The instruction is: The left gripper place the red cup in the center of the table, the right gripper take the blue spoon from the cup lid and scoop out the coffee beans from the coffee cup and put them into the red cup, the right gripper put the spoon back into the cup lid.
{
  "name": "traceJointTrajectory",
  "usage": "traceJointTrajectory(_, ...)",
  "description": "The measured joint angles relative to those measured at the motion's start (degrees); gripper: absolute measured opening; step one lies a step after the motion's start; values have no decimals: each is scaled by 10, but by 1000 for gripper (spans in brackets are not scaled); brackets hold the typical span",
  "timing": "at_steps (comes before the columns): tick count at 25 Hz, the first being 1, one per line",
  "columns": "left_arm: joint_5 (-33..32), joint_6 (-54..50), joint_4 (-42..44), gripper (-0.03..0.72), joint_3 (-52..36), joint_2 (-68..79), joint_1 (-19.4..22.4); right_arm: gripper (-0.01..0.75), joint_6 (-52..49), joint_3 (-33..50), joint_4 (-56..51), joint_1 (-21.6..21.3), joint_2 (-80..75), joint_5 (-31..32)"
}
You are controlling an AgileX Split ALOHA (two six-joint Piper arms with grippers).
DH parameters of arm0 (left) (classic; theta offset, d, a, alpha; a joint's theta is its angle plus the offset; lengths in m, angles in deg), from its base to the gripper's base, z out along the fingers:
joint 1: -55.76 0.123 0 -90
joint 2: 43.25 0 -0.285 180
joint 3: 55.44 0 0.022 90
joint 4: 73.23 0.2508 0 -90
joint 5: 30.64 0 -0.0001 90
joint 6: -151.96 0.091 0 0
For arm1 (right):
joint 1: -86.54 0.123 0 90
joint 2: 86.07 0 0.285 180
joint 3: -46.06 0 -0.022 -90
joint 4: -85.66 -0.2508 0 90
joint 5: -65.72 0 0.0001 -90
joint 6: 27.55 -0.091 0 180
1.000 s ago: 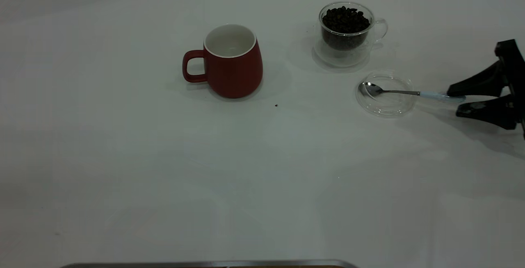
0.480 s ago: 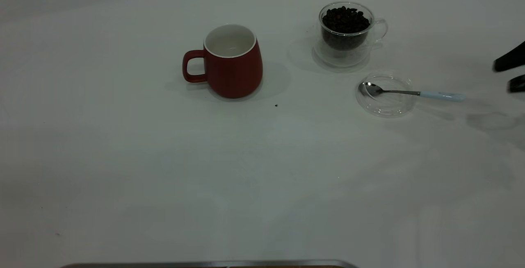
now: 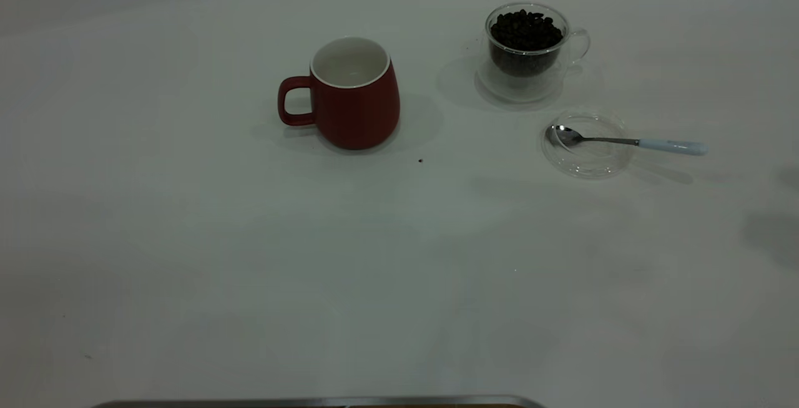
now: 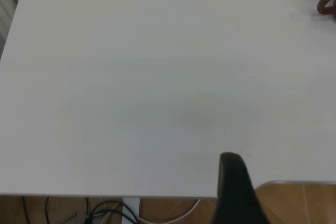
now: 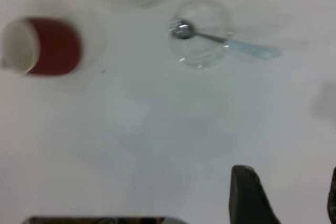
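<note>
Whereas the black right gripper (image 5: 286,195) flanked the pale-blue-handled metal spoon (image 3: 627,141) a second earlier, it had left the exterior view, fingers spread, mostly cut off.

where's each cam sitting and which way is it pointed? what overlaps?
Exterior: outside the rig, looking steeply down on the table, red cup, coffee cup, cup lid and blue spoon; no arm shows.
Left wrist: over the table's edge, mostly bare top; one dark finger of the left gripper.
Right wrist: high, looking down; fingers of the right gripper show, spread.
Shared: all see the red cup.
</note>
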Motion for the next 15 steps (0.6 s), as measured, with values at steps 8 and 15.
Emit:
traceJointTrajectory(8,0,1,0,532,0,0,0,405,33,1,8,11,268,111)
traceJointTrajectory(15,0,1,0,532,0,0,0,405,104,4,-3,34,361,160)
